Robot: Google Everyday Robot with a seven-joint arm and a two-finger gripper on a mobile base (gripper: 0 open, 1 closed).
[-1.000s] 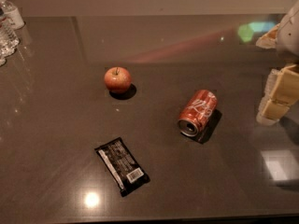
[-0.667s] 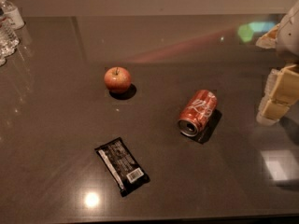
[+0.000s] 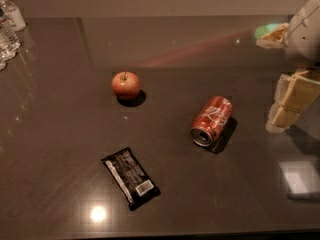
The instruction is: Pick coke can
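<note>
The coke can (image 3: 212,120) lies on its side on the dark table (image 3: 60,149), right of centre, its silver end facing the near left. It is red with white script. The gripper (image 3: 289,104) hangs at the right edge of the view, to the right of the can and apart from it, pointing down toward the table. It holds nothing that I can see.
A red apple (image 3: 125,85) stands left of the can. A black snack bar (image 3: 131,177) lies in front, near the table's front edge. Clear water bottles (image 3: 8,30) stand at the far left corner. The back edge meets a wall.
</note>
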